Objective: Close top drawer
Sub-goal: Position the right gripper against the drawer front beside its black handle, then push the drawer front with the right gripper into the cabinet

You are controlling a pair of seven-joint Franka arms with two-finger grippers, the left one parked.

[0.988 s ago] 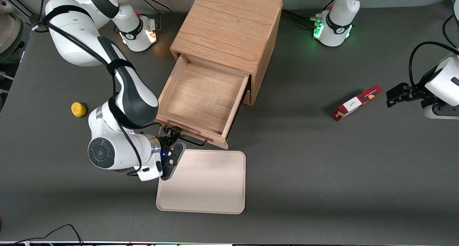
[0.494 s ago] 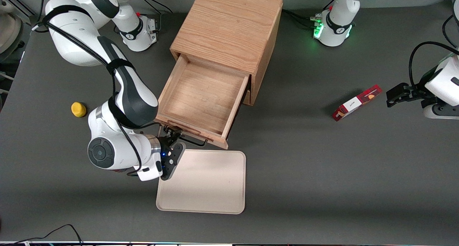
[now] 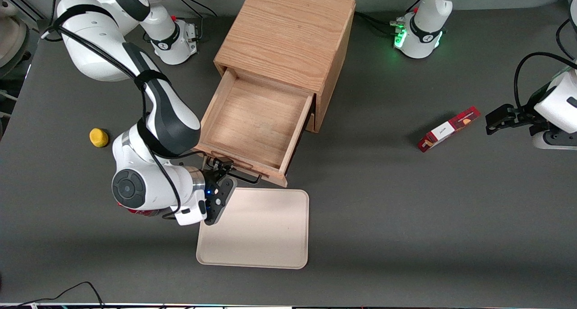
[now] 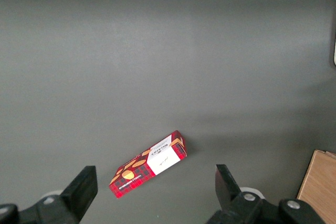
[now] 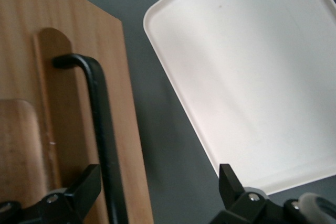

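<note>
Grey tabletop [image 3: 383, 201] is spread under an oak cabinet [image 3: 288, 32], whose top drawer [image 3: 252, 122] is pulled well out toward the front camera, its inside bare. At the drawer's front, by the black handle [image 3: 243, 178], the gripper [image 3: 223, 168] is held with its jaws spread apart; one finger [image 5: 79, 192] is seen just beside the handle bar [image 5: 102, 129]. A cream tray [image 3: 257, 228] is laid at six o'clock from the drawer. A yellow ball [image 3: 98, 137] is set toward the working arm's end, a red box [image 3: 448, 129] toward the parked arm's.
</note>
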